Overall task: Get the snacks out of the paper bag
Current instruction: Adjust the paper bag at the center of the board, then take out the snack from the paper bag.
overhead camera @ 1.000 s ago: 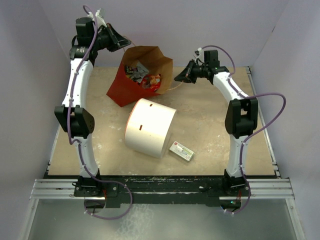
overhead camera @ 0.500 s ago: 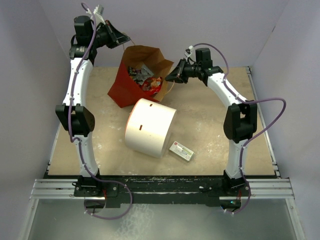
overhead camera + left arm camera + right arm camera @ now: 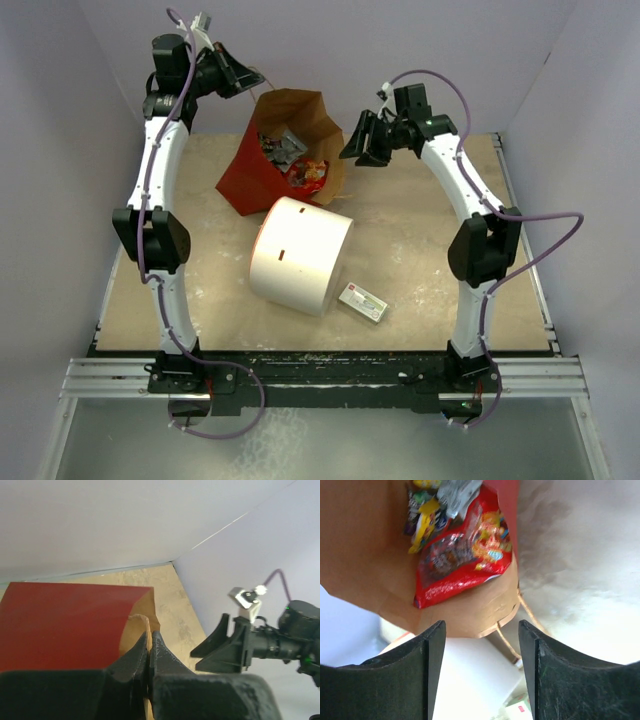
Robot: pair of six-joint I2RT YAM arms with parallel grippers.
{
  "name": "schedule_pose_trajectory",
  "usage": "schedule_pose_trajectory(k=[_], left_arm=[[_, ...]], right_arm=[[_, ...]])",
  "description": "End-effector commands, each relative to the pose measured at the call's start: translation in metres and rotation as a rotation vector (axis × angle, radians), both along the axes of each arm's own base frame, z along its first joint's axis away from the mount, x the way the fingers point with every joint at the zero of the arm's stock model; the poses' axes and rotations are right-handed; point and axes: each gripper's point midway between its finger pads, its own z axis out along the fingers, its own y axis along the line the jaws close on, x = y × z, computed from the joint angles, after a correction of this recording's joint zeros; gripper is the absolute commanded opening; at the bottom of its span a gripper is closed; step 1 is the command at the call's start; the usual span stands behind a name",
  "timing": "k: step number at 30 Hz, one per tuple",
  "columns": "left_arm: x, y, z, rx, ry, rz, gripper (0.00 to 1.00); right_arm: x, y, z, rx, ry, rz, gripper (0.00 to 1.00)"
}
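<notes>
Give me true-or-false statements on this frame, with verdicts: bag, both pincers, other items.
1. The left pincer is shut on the handle of the paper bag. True.
2. The snacks lie inside the paper bag. True.
3. The right pincer grips one of the snacks. False: it is open beside the bag's rim, holding nothing.
4. The white cylinder stands upright. False: it lies on its side.
5. The small box is in the bag. False: it is on the table by the cylinder.

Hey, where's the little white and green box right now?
In the top view, the box lies flat on the table just right of the white cylinder, toward the near edge.
</notes>
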Motion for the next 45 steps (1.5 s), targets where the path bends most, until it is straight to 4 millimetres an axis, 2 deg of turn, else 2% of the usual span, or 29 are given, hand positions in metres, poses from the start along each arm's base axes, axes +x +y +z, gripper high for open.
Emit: schedule_pose_trajectory(k=[1, 4, 6, 9, 12, 15, 18, 22, 25, 34, 36, 41, 45], left_arm=[[-0.012, 0.013, 0.044, -0.019, -0.105, 0.02, 0.0], [-0.012, 0.012, 0.041, -0.033, -0.088, 0.017, 0.0], [-0.012, 0.012, 0.036, -0.054, -0.051, 0.023, 0.0], [-0.012, 0.014, 0.023, -0.079, 0.007, 0.036, 0.0], [-0.01, 0.019, 0.015, -0.118, 0.086, 0.052, 0.0], [-0.01, 0.017, 0.014, -0.135, 0.09, 0.031, 0.0], [-0.01, 0.018, 0.007, -0.139, 0.131, 0.044, 0.0], [-0.007, 0.024, 0.0, -0.123, 0.14, 0.067, 0.0], [-0.007, 0.025, -0.004, -0.123, 0.158, 0.068, 0.0], [-0.013, 0.025, -0.009, -0.116, 0.18, 0.07, 0.0], [-0.016, 0.026, -0.008, -0.112, 0.179, 0.072, 0.0], [-0.019, 0.026, -0.003, -0.106, 0.167, 0.073, 0.0], [-0.018, 0.026, -0.006, -0.107, 0.175, 0.069, 0.0]], right_arm=[[0.004, -0.045, 0.022, -0.278, -0.114, -0.072, 0.65], [0.008, -0.038, 0.04, -0.329, -0.196, -0.087, 0.71], [0.009, -0.018, 0.043, -0.287, -0.216, -0.066, 0.72], [0.01, 0.02, 0.037, -0.184, -0.186, -0.037, 0.71], [0.014, 0.046, 0.031, -0.137, -0.147, -0.075, 0.68], [0.026, 0.052, 0.021, -0.12, -0.132, -0.159, 0.65], [0.027, 0.05, -0.004, -0.141, -0.065, -0.241, 0.65], [0.028, 0.046, -0.03, -0.159, -0.021, -0.282, 0.65], [0.033, 0.051, -0.041, -0.146, -0.015, -0.279, 0.66], [0.045, 0.084, -0.072, -0.038, 0.063, -0.332, 0.66], [0.043, 0.083, -0.082, -0.092, 0.085, -0.356, 0.66], [0.044, 0.067, -0.097, -0.17, 0.08, -0.419, 0.71], [0.05, 0.073, -0.105, -0.149, 0.076, -0.432, 0.71]])
